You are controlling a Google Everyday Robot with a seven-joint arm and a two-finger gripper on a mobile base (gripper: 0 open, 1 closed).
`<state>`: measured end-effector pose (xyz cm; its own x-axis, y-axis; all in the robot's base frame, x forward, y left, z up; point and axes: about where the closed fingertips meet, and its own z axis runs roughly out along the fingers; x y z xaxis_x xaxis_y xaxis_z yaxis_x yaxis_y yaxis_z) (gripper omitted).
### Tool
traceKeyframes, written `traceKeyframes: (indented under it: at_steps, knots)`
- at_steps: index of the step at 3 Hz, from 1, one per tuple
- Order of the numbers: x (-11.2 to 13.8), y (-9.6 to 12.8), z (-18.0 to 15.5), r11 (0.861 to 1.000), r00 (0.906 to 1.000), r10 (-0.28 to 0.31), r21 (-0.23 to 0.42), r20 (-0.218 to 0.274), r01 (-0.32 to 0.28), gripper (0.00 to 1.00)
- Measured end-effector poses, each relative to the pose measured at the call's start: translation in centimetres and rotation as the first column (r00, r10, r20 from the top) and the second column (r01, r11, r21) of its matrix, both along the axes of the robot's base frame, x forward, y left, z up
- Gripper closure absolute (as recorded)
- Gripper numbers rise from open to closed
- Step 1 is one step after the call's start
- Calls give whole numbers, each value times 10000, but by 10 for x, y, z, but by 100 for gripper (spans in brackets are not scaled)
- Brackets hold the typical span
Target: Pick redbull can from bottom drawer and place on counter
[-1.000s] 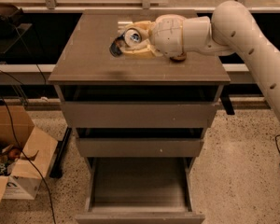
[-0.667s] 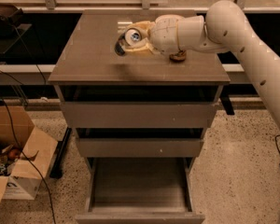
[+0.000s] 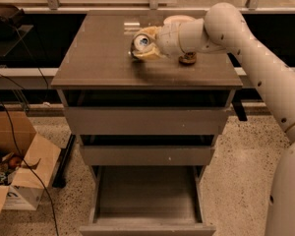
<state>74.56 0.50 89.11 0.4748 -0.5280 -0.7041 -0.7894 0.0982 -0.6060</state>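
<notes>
My gripper [image 3: 143, 45] is over the back middle of the counter [image 3: 98, 58], the grey-brown top of the drawer cabinet. It is opening around the redbull can [image 3: 141, 41], which lies on its side in the fingers with its shiny round silver top facing the camera. The can is just above or touching the counter; I cannot tell which. The bottom drawer [image 3: 147, 227] is pulled out at the bottom of the view, and the part of its inside that shows holds nothing.
A small brown round object [image 3: 188, 59] sits on the counter just right of the gripper, under the arm. The two upper drawers [image 3: 145, 121] are slightly ajar. An open cardboard box [image 3: 17, 176] and cables lie on the floor at left.
The gripper with the can has shifted slightly to the right over the counter, and its shadow beside it has shrunk. The arm's elbow has shifted slightly to the left.
</notes>
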Motion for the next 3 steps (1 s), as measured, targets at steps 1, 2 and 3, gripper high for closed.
traceKeyframes:
  at_steps: [1, 2, 3]
  knots:
    - [12, 0, -10, 9988, 9992, -306, -371, 240, 315, 50]
    - [12, 1, -10, 9988, 9992, -316, -375, 250, 325, 27]
    - [12, 1, -10, 9988, 9992, -316, -375, 250, 325, 4]
